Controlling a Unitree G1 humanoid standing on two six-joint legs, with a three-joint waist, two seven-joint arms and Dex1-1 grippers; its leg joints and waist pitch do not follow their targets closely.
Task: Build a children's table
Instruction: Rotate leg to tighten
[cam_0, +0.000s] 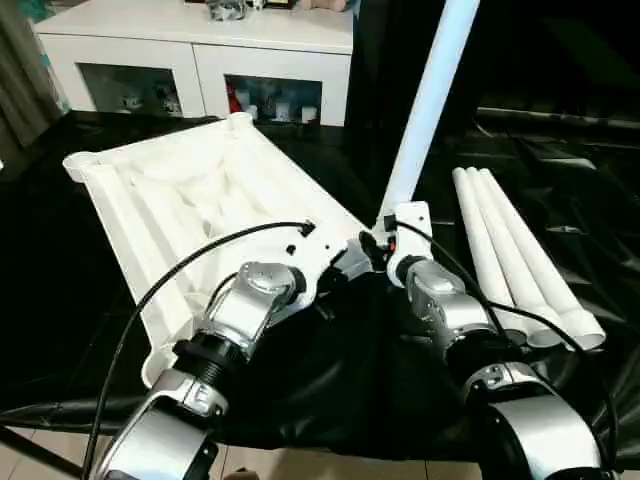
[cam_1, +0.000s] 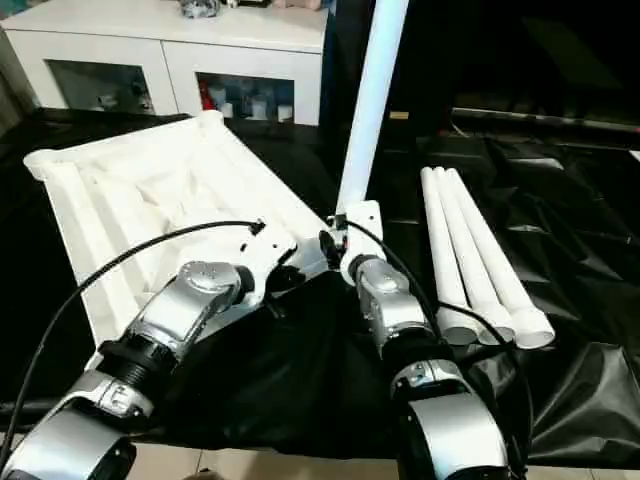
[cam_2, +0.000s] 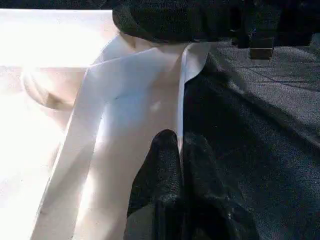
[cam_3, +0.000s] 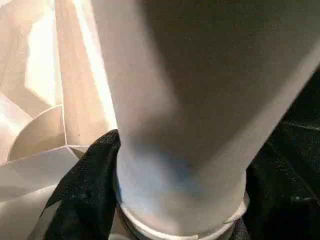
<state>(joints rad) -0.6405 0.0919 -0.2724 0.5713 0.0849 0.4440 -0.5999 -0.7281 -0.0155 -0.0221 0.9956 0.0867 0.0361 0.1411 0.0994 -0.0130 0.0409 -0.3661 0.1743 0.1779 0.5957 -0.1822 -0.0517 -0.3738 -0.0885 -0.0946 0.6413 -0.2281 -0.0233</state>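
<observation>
While right claw (cam_0: 378, 243) grips upright leg (cam_0: 428, 105), left claw (cam_2: 180, 150) pinches tabletop rim (cam_2: 150, 90).

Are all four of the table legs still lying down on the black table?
No. Three legs lie side by side on the black cover, but one leg stands upright at the tabletop's corner.

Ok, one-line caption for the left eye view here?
Right end effector holds a white leg upright at the upturned tabletop's near corner; three legs lie alongside.
</observation>
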